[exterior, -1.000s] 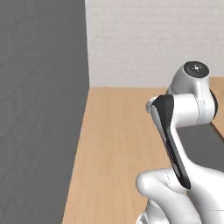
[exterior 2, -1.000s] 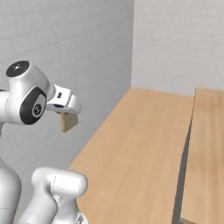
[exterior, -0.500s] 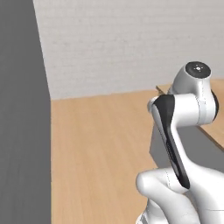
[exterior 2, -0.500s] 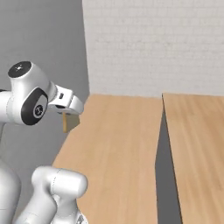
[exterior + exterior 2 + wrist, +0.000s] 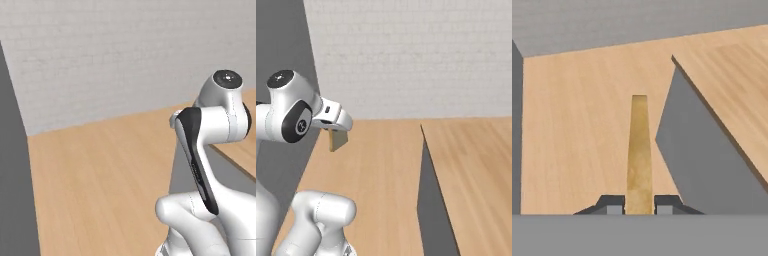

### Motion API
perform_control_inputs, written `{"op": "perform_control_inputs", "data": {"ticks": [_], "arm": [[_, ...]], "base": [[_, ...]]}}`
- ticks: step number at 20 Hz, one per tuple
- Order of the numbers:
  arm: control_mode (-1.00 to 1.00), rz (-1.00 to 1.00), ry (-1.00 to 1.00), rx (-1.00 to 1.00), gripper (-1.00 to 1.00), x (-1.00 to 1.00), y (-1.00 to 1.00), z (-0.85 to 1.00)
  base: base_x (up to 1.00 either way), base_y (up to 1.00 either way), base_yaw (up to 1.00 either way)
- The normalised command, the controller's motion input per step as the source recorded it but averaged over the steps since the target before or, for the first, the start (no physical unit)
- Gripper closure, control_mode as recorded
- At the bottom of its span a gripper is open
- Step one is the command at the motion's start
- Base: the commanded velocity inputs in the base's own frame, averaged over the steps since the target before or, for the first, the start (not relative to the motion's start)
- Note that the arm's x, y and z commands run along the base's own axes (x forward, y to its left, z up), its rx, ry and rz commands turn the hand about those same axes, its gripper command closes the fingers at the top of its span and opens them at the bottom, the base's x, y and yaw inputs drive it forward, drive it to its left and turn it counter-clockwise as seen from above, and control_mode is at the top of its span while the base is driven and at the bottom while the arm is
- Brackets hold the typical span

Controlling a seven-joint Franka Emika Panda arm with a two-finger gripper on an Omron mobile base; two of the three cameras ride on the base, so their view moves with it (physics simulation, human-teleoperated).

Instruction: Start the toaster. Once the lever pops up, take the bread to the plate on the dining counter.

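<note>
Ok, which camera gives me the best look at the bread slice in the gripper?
The hand view: the bread stands edge-on, clamped between the two fingertips of the gripper. The right base view shows the slice's corner hanging below the hand. In the left base view the arm blocks it.

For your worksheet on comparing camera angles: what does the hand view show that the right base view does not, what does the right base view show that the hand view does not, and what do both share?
Hand view alone: the claw shut on the bread, the slice seen edge-on between the two dark finger tips.

Right base view alone: the robot's white arm carrying the slice out in front of it, and the pale brick wall behind.

Both: the bread, the light-wood dining counter with its grey base, and the wood floor.
</note>
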Motion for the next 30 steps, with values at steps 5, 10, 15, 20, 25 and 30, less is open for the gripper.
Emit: {"op": "perform_control_inputs", "data": {"ticks": [5,10,15,20,25,30], "arm": [[1.00,0.00,0.00,0.00,1.00,0.00,0.00,0.00],[1.00,0.00,0.00,0.00,1.00,0.00,0.00,0.00],[1.00,0.00,0.00,0.00,1.00,0.00,0.00,0.00],[1.00,0.00,0.00,0.00,1.00,0.00,0.00,0.00],[1.00,0.00,0.00,0.00,1.00,0.00,0.00,0.00],[1.00,0.00,0.00,0.00,1.00,0.00,0.00,0.00]], "base": [[1.00,0.27,-0.30],[1.00,0.25,-0.30],[1.00,0.29,-0.31],[1.00,0.26,-0.32],[1.00,0.19,-0.39],[1.00,0.12,-0.50]]}}
